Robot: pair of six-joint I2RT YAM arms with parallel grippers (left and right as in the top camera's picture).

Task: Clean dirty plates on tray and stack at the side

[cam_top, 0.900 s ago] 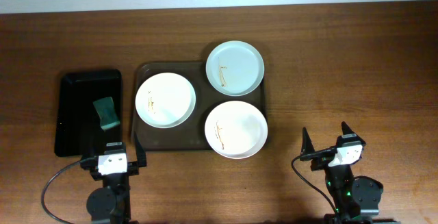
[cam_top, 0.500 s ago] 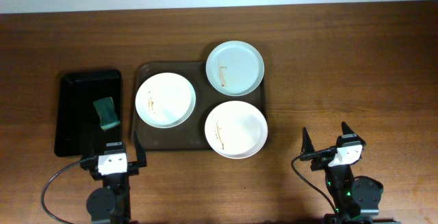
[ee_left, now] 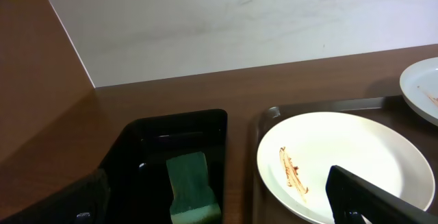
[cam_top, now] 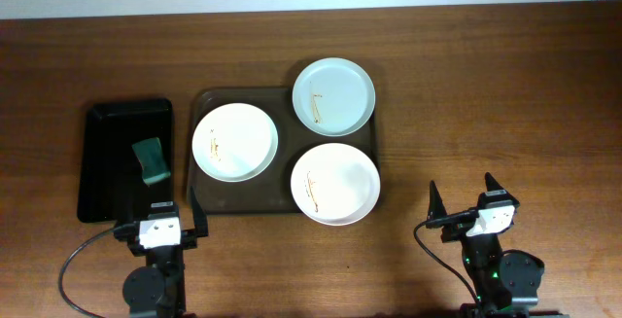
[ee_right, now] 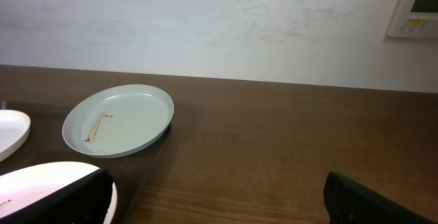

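Left pincer (cam_top: pixel 161 217) and right pincer (cam_top: pixel 463 195) gape wide, empty; plates (cam_top: pixel 234 142) lie beyond on tray (cam_top: pixel 238 199).

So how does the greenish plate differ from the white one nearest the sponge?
Colour: the mint plate is pale green, the left white plate cream-white. Place: the mint plate sits at the brown tray's far right corner, overhanging its rim; the left white plate lies at its left side, nearest the sponge. Both are round, shallow, similar in size, and carry a thin brown smear.

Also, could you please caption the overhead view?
Three smeared plates on the tray, sponge beside it, left gripper and right gripper open.
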